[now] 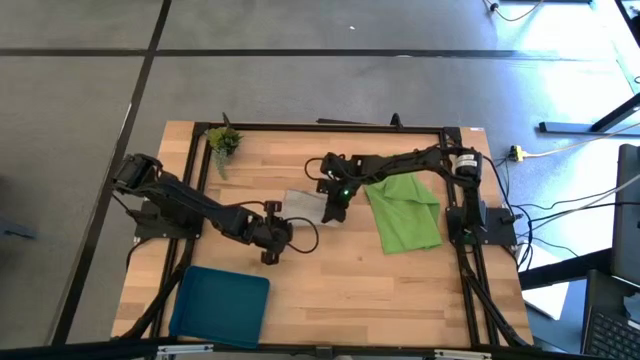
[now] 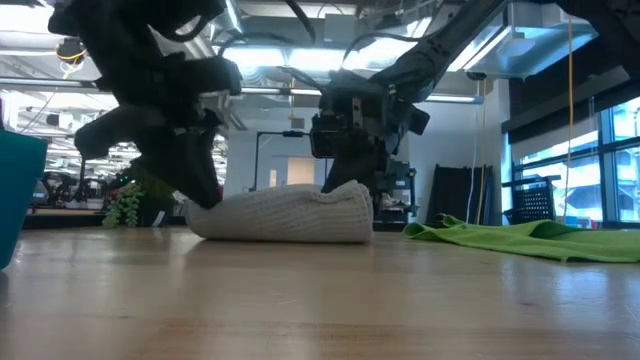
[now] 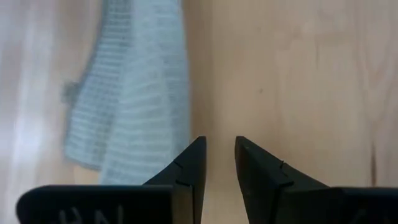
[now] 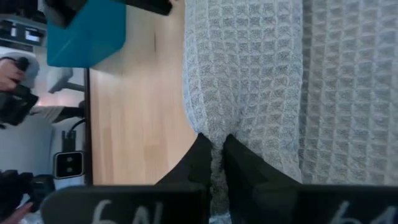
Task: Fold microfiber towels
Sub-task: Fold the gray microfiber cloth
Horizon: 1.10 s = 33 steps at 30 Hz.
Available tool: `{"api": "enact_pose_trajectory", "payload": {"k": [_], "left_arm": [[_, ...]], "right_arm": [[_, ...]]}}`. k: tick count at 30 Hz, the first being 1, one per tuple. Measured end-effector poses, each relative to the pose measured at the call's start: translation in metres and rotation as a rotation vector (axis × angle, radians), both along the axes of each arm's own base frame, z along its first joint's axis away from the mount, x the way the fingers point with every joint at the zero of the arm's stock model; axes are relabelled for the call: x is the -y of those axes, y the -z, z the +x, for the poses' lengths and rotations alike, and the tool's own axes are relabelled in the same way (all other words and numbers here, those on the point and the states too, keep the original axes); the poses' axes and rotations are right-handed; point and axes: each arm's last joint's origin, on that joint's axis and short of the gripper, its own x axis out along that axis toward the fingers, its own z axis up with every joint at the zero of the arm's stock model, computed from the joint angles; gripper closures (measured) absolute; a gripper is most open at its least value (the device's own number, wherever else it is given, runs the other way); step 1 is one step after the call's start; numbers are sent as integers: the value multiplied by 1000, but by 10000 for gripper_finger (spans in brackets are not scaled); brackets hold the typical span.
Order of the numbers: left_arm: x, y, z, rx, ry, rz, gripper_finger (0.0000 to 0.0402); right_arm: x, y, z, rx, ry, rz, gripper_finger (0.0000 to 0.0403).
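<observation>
Light grey waffle-weave microfiber towel (image 1: 305, 206) lies bunched mid-table: soft, light, floppy, so grip an edge fold. Right gripper (image 4: 213, 155) is pinched on its fabric. Left gripper (image 3: 219, 163), slightly apart, empty, just beside it. Lime green microfiber towel (image 1: 405, 212) lies nearby.

Light was bright and even across the wooden surface (image 1: 340, 280) from above, with a hard glare patch on the floor at the upper right. Ceiling strip lights and a window backlit the low view, leaving the arms as dark silhouettes. The left wrist view was soft, washed pale at one side.
</observation>
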Motion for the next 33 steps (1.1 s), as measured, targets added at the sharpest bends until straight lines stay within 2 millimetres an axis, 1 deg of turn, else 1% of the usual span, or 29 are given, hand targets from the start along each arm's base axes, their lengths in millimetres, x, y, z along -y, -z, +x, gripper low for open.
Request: {"api": "enact_pose_trajectory", "payload": {"k": [5, 10, 13, 18, 26, 33], "left_arm": [[-1, 8, 2, -31, -10, 18, 324], [-7, 7, 3, 2, -68, 119, 324], [-12, 7, 4, 7, -93, 142, 324], [-19, 6, 7, 5, -87, 184, 324], [-31, 0, 18, 66, -42, 233, 324], [-49, 1, 29, 103, -32, 239, 324]], "right_arm": [[1, -1, -1, 5, -13, 47, 380], [0, -2, -1, 5, -29, 85, 380], [0, -2, -1, 5, -31, 88, 380], [-1, -1, -3, -15, -30, 93, 380], [-1, 0, -6, -48, -30, 100, 380], [-1, 2, -8, -83, -14, 79, 380]]}}
